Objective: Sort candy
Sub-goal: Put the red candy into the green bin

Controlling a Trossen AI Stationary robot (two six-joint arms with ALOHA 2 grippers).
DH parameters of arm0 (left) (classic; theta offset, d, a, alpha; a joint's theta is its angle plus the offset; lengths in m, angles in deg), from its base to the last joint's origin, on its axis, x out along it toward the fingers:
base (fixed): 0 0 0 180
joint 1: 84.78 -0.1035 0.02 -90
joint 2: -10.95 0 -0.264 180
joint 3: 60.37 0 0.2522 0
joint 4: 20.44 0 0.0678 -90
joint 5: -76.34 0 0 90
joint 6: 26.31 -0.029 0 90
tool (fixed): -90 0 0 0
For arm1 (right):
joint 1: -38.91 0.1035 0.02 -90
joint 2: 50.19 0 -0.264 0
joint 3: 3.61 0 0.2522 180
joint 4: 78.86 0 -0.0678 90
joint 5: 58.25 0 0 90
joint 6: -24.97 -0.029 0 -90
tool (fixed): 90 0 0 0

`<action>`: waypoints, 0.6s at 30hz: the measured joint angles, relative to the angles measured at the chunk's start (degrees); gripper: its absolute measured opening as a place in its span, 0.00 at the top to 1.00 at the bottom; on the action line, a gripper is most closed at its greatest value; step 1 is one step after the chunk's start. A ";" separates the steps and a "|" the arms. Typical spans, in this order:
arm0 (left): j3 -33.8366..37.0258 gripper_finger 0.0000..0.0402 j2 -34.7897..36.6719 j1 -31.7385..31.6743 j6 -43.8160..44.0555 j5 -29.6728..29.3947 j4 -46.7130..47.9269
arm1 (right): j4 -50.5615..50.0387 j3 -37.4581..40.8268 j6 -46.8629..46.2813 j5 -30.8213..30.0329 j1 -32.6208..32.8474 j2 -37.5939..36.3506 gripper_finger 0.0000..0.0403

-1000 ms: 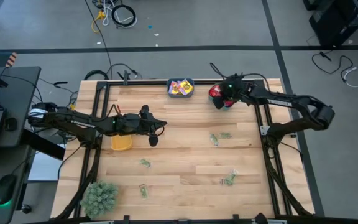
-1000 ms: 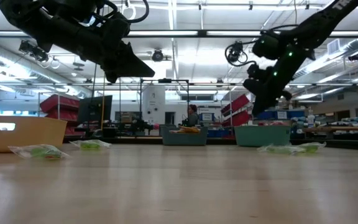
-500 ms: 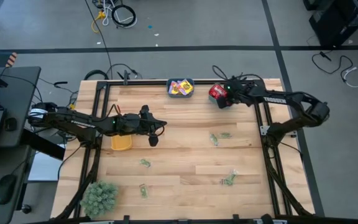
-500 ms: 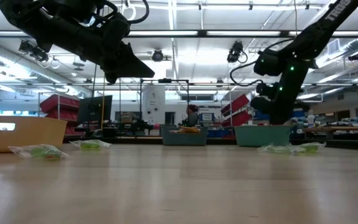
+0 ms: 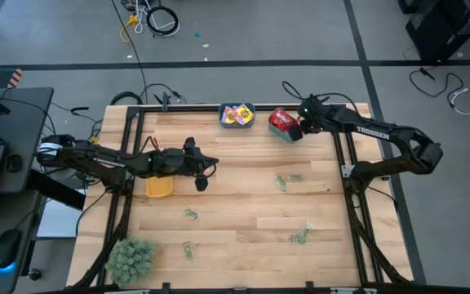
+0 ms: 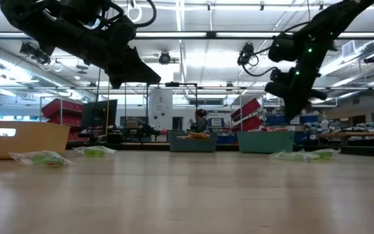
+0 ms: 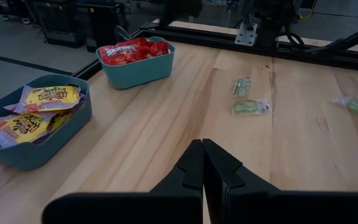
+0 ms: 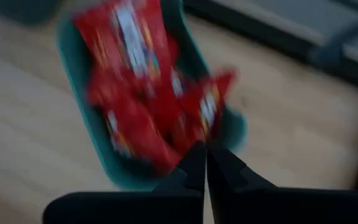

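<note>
High view showed the right claw (image 5: 299,128) at the far edge of the worktop (image 5: 243,204), near its right corner, just beside the teal bin of red packets (image 5: 281,121). Its fingers were pressed together with nothing between them; the right wrist view looked past them onto the red packets (image 8: 148,93) in their bin. The left claw (image 5: 202,181) hung over the left half of the worktop, beside the yellow bin (image 5: 159,187), fingers also closed and empty. A second teal bin (image 5: 237,115) at the middle of the far edge held the yellow packets (image 7: 39,109). Pale green pieces (image 5: 288,180) lay scattered over the right and near parts of the worktop. A green plant ball (image 5: 130,258) sat at the near left corner.
</note>
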 joint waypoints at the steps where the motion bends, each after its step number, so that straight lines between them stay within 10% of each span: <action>1: 0.02 1.00 0.00 0.00 0.00 0.00 0.18 | -2.41 0.00 -0.57 0.00 0.00 -0.34 0.99; 18: 0.02 1.00 0.00 -0.23 0.02 0.68 1.56 | 17.22 3.67 3.27 -3.40 -6.83 11.90 1.00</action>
